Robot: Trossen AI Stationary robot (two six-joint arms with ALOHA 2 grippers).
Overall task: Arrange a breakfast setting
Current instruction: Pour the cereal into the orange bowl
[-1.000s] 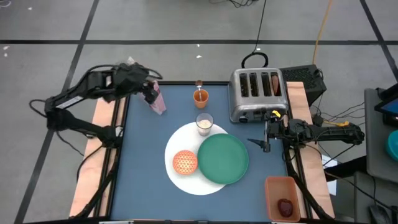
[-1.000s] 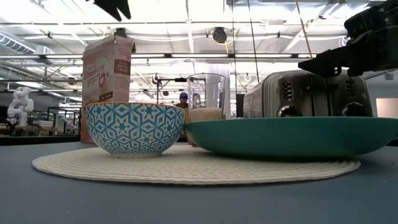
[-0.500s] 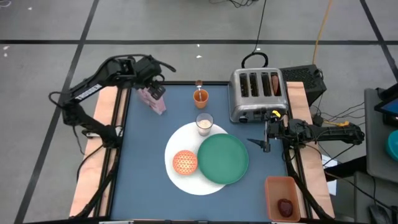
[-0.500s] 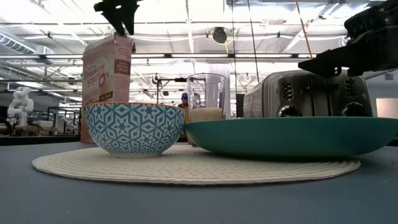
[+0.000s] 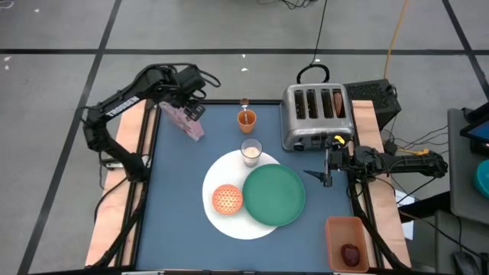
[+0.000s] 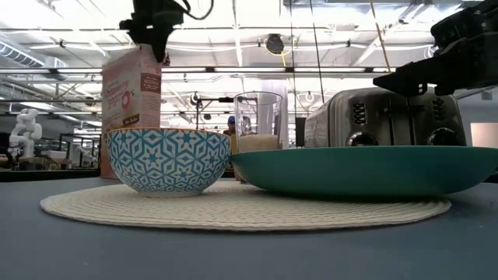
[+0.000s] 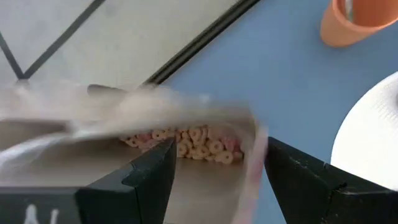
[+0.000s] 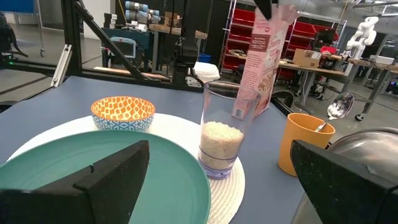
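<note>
My left gripper (image 5: 191, 105) is open at the open top of the pink cereal box (image 5: 189, 124), which stands at the table's far left. A white round placemat (image 5: 226, 221) carries the green plate (image 5: 273, 195) and the small bowl (image 5: 227, 198), orange inside. The glass of dry, pale grains stands at its far rim. The orange cup (image 5: 246, 118) with a spoon (image 8: 336, 109) stands behind. The brown bagel (image 5: 337, 103) sticks out of a toaster slot. The dark red fruit (image 5: 350, 253) lies in an orange bin. My right gripper (image 5: 321, 177) waits open, right of the green plate. My left gripper comes at the cereal box's open top (image 7: 199, 140) from above, pointing down. One finger (image 7: 152, 177) stands over the opening with the cereal, the other (image 7: 298, 180) outside the box's side wall (image 7: 254, 155). I cannot tell whether they press that wall. The box stands on the table.
The silver four-slot toaster (image 5: 316, 114) stands at the far right, close to my right gripper. The orange bin (image 5: 345, 243) sits at the near right corner. Bare blue table (image 5: 179, 198) lies left of the placemat.
My left gripper has come down from above onto the cereal box's top. The box shows narrower in the low view, turned slightly on its base.
</note>
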